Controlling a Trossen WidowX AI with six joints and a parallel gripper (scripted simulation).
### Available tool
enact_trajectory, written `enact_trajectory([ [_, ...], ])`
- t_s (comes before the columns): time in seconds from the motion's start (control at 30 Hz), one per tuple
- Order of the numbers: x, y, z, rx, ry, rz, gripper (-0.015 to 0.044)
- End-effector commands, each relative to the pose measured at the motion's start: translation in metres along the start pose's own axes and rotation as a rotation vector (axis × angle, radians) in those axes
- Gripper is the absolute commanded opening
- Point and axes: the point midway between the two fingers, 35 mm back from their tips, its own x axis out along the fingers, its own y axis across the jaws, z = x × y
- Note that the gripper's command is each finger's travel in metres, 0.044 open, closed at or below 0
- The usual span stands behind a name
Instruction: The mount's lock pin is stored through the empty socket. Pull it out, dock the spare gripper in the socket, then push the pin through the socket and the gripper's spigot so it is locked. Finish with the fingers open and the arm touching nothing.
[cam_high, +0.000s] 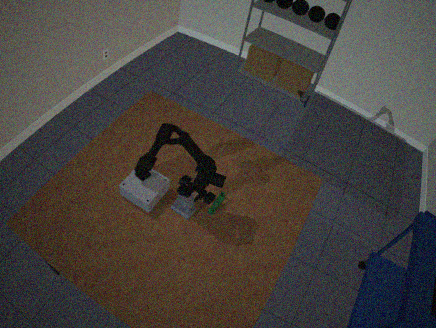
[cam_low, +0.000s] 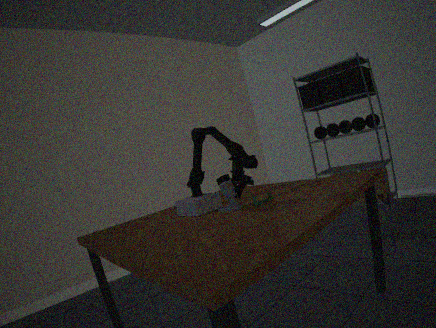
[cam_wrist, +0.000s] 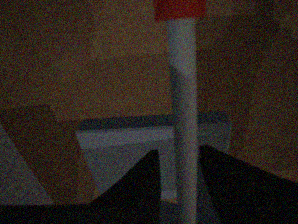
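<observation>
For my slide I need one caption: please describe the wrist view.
Gripper opened partway, dark fingers either side of a pale, red-ended rod.

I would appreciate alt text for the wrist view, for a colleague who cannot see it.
A pale rod with a red end runs down between the parted black fingers of the end effector, over a dim wooden tabletop. A grey block lies behind the rod.

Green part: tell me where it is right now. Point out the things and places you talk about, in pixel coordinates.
In the top view, the green part (cam_high: 217, 203) (cam_low: 262, 200) lies just right of the grey mount (cam_high: 184, 208) (cam_low: 230, 206) (cam_wrist: 115, 167), beside the arm's wrist end.
</observation>
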Motion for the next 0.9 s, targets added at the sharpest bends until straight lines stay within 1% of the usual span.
enact_trajectory([
  [0.0,0.000,0.000,0.000,0.001,0.000,-0.001,0.0200],
  [0.17,-0.001,0.000,0.000,0.001,0.000,-0.001,0.0200],
  [0.87,-0.039,0.005,0.019,-0.023,0.013,0.014,0.0200],
])
